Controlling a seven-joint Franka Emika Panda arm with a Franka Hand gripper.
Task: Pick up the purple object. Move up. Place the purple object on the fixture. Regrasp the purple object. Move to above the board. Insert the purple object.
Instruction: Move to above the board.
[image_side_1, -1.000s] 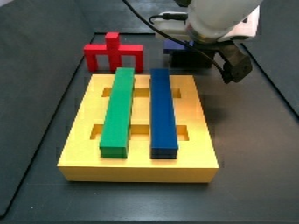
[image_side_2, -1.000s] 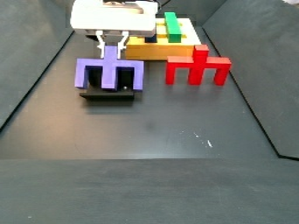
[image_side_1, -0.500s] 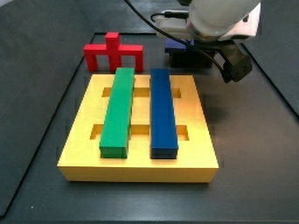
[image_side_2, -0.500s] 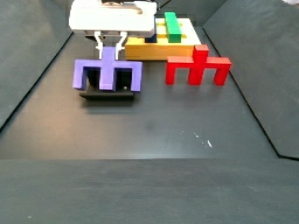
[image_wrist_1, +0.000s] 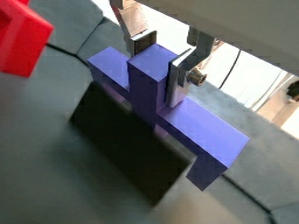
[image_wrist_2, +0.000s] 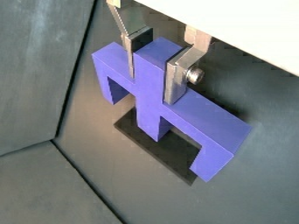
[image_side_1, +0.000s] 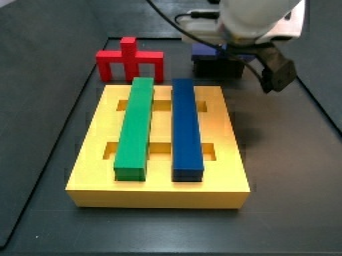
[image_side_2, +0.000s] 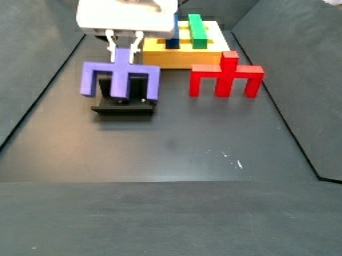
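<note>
1. Dark grey floor is lying under everything, with the board (image_side_1: 160, 140) nearby.
2. In both wrist views, the gripper (image_wrist_2: 155, 59) is squeezing the middle post of the purple object (image_wrist_2: 176, 122).
3. That piece is sitting over the fixture (image_side_2: 124, 106).
4. It looks hard, light and smooth, so holding the flat post sides seems best.

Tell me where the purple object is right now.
In both wrist views the purple object is held just above the fixture, its central post between the gripper's fingers; the red piece shows only in the first.
</note>
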